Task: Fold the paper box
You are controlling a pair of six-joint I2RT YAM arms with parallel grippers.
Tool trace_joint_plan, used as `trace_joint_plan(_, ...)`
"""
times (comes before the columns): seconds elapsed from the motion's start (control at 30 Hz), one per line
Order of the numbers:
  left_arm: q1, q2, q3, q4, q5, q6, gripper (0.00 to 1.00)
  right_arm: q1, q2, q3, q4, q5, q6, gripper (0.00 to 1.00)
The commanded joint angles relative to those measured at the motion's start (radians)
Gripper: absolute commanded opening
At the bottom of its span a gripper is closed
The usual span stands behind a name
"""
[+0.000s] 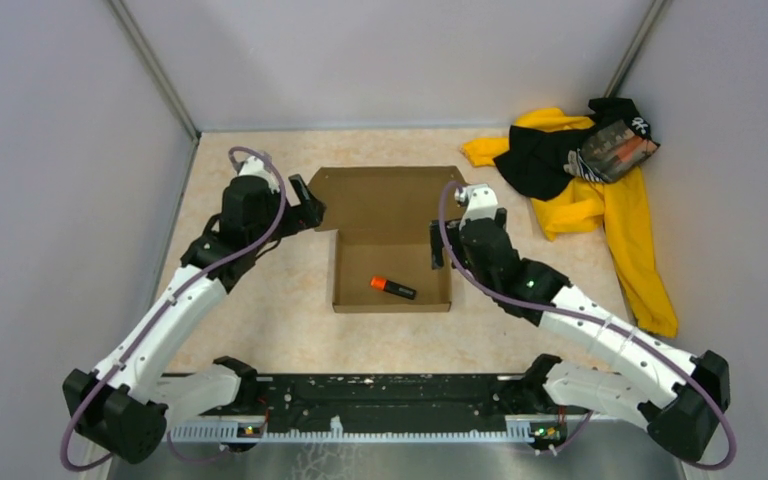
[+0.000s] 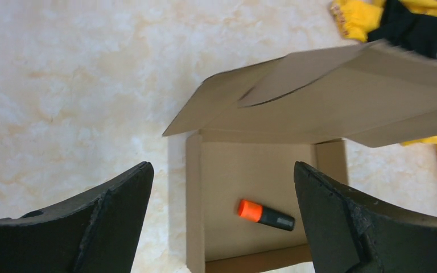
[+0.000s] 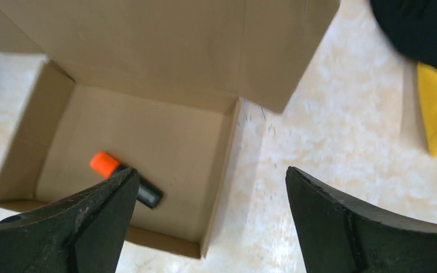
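The paper box (image 1: 352, 265) is brown cardboard, standing as a shallow tray in the middle of the table with its lid (image 1: 385, 196) folded back toward the far side. A black marker with an orange cap (image 1: 392, 287) lies inside it. My left gripper (image 1: 308, 207) hovers at the lid's left corner, open and holding nothing; its wrist view looks down on the box (image 2: 194, 193) and the marker (image 2: 265, 214). Over the box's right wall hangs my right gripper (image 1: 444, 243), wide open and empty, with the wall (image 3: 223, 170) between its fingers in the wrist view.
A pile of yellow and black clothing (image 1: 600, 190) lies at the back right, with a small dark packet (image 1: 615, 150) on top. Grey walls enclose the table on three sides. The arm bases and a black rail (image 1: 380, 405) run along the near edge.
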Motion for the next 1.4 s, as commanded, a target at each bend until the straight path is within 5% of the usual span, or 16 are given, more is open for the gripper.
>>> trace_joint_plan(0.0,-0.004,-0.013,0.134,-0.017,0.125,0.079,0.99,-0.014,0.023,0.224,0.033,0.028,-0.103,0.99)
trace_joint_plan(0.23,-0.004,0.099,0.473,-0.029,0.241,0.151,0.99,-0.038,0.151,0.632,-0.055,0.044,-0.198,0.99)
trace_joint_plan(0.4,-0.005,0.182,0.588,0.09,0.283,0.171,0.99,-0.078,0.141,0.627,0.141,-0.019,-0.405,0.99)
trace_joint_plan(0.5,-0.005,0.217,0.616,0.127,0.305,0.176,0.99,-0.124,0.155,0.637,0.159,-0.072,-0.379,0.99)
trace_joint_plan(0.8,-0.005,0.155,0.446,0.258,0.444,0.141,0.99,-0.134,0.169,0.546,0.109,-0.124,-0.379,0.98)
trace_joint_plan(0.93,-0.005,0.114,0.407,0.124,0.322,0.179,0.99,-0.198,0.176,0.507,0.044,-0.113,-0.352,0.95)
trace_joint_plan(1.17,-0.005,-0.002,0.251,-0.041,0.068,0.197,0.99,-0.468,0.164,0.386,0.074,-0.458,-0.236,0.84)
trace_joint_plan(1.37,-0.006,-0.106,0.098,-0.032,-0.016,0.16,0.98,-0.479,0.105,0.251,0.222,-0.57,-0.374,0.78)
